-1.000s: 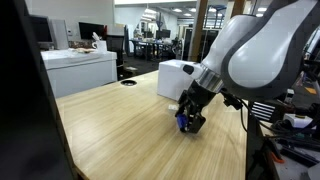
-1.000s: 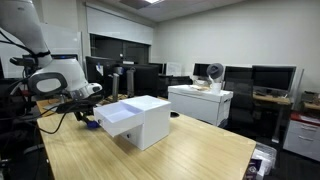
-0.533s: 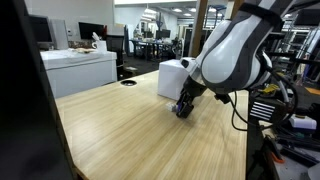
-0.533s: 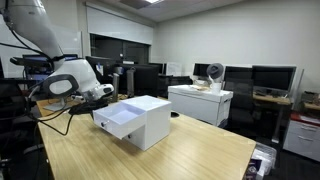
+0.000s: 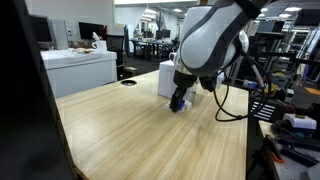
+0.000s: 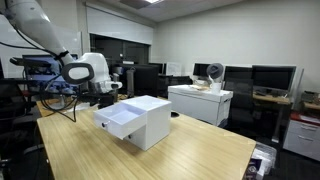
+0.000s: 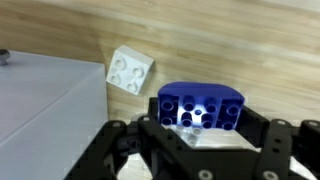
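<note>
We grip blue brick [image 7: 200, 100] tight in gripper [image 7: 200, 130], low over wooden table [image 7: 260, 50]. White brick [image 7: 131, 68] lies near, beside white box [image 7: 45, 95]. We judge: carrying step; steer clear of both.

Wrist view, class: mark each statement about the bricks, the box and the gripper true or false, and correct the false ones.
1. The gripper is closed on a blue studded plastic brick. True.
2. The small white studded brick lies on top of the large white box. False: it lies on the light wooden table, next to the box.
3. The tabletop is light wood. True.
4. The white brick touches the blue brick. False: a strip of bare table shows between them.
</note>
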Motion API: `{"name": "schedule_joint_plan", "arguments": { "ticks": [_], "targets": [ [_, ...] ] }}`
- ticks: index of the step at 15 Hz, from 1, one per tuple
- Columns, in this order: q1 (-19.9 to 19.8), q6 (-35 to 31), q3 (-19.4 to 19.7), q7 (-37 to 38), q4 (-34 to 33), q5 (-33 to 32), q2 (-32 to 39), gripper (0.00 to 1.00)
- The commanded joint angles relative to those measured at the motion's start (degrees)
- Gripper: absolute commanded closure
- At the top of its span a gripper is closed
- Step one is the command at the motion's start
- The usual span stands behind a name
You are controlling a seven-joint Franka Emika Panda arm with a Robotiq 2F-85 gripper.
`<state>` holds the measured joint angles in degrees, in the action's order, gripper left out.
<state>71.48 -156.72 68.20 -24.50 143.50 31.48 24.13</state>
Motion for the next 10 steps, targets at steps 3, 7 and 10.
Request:
{"name": "schedule_joint_plan", "arguments": {
  "ticks": [3, 7, 10],
  "targets": [
    [16.56, 15.41, 18.33, 12.19, -5.72, -4.93, 0.42, 0.55],
    [23.81, 21.03, 29.11, 14.10, -8.74, -3.73, 2.17, 0.55],
    [28.19, 22.53, 36.44, 20.46, -9.58, -10.47, 0.27, 0.55]
  ]
}}
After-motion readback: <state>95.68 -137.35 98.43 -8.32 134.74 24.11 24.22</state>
